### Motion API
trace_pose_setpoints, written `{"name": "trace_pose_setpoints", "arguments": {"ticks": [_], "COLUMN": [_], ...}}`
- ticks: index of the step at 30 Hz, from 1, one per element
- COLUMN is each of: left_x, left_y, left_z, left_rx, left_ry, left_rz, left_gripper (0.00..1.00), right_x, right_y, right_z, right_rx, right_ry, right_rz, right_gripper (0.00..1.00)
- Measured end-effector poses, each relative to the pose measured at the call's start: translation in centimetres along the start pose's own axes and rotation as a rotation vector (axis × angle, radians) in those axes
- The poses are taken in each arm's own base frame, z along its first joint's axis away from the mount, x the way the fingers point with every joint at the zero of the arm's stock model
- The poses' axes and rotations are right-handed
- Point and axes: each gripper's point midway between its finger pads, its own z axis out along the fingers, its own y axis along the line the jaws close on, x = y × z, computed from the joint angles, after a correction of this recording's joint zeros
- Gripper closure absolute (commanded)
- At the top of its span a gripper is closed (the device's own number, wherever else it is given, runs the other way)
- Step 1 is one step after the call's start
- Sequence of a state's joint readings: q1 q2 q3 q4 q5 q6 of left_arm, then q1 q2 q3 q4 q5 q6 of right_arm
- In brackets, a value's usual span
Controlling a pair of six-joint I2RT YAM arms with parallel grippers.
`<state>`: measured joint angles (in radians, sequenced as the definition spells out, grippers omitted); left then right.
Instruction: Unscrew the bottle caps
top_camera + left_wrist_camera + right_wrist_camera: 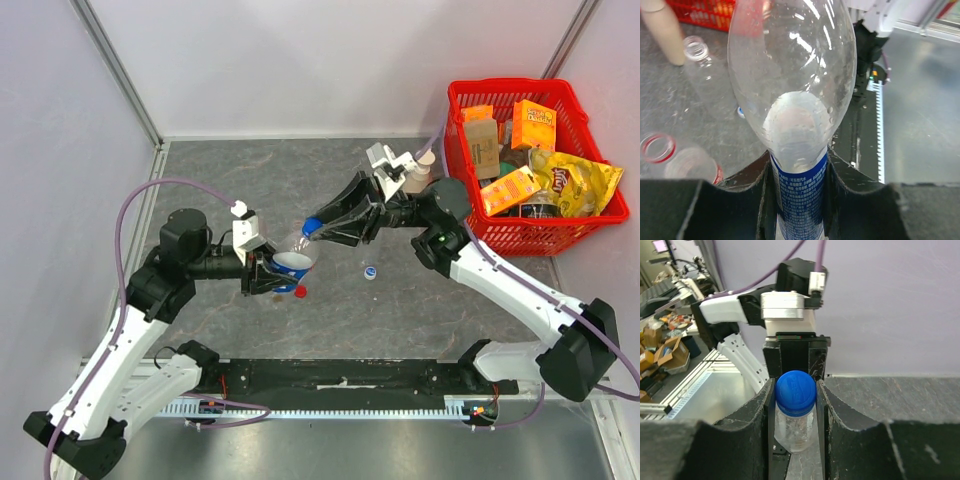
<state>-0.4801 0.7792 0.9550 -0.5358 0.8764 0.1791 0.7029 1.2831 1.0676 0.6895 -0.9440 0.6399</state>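
Observation:
My left gripper [270, 272] is shut on the Pepsi bottle [293, 260] and holds it tilted above the table. In the left wrist view the fingers [845, 185] clamp its blue label [800, 195], and the clear body [795, 75] fills the view. My right gripper [318, 228] is shut on the bottle's blue cap [796, 391], one finger [752, 420] on each side. A red cap [300, 292] and a small pale cap [370, 271] lie loose on the table. An uncapped clear bottle [697, 55] and an open bottle neck with a red ring [657, 147] show at the left in the left wrist view.
A red basket [500, 235] of snack packs stands at the back right. A beige bottle [420, 172] stands beside it and also shows in the left wrist view [662, 30]. Grey walls close off the left and back. A black rail [340, 375] runs along the near edge.

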Motion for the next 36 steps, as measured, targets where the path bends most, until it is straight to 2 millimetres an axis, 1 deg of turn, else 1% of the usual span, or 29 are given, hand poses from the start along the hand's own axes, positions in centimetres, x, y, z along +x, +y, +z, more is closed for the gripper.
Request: {"name": "trace_pose_setpoints", "arguments": {"ticks": [7,10,18,24,26,29,30,33,34,35,36], "left_x": [-1.1,-1.4,-2.1,-2.1,-2.2,-2.2,-2.2,-2.1,-2.1,-2.0,-2.1], "left_y": [-3.2,-4.1,-5.5,-6.1,-6.2,-6.2,-6.2,-6.2,-6.1,-6.1,-6.0], "left_z": [0.4,0.5,0.6,0.5,0.4,0.4,0.4,0.4,0.4,0.5,0.5], "left_rx": [0.231,0.315,0.467,0.529,0.537,0.538,0.538,0.536,0.534,0.529,0.522], "left_ry": [-0.063,-0.082,-0.099,-0.095,-0.097,-0.097,-0.097,-0.096,-0.095,-0.095,-0.096], "left_rz": [0.005,-0.005,-0.035,-0.061,-0.06,-0.061,-0.061,-0.064,-0.066,-0.065,-0.061], "left_gripper": [0.8,0.8,0.8,0.79,0.79,0.79,0.79,0.78,0.78,0.78,0.78], "right_x": [-1.1,-1.4,-1.8,-1.8,-1.8,-1.9,-1.9,-1.8,-1.8,-1.7,-1.5], "right_y": [3.1,4.0,5.6,6.1,6.1,6.2,6.2,6.1,6.0,6.0,6.0], "right_z": [-0.1,-0.1,-0.3,-0.4,-0.3,-0.3,-0.3,-0.3,-0.3,-0.3,-0.3], "right_rx": [-0.13,-0.171,-0.237,-0.256,-0.258,-0.257,-0.256,-0.248,-0.245,-0.241,-0.238], "right_ry": [-0.025,-0.037,-0.05,-0.052,-0.052,-0.054,-0.055,-0.051,-0.048,-0.04,-0.031], "right_rz": [-0.059,-0.066,-0.086,-0.095,-0.095,-0.096,-0.096,-0.093,-0.091,-0.086,-0.079], "right_gripper": [1.0,1.0,1.0,1.0,0.94,0.76,0.67,0.46,0.38,0.25,0.17]}}
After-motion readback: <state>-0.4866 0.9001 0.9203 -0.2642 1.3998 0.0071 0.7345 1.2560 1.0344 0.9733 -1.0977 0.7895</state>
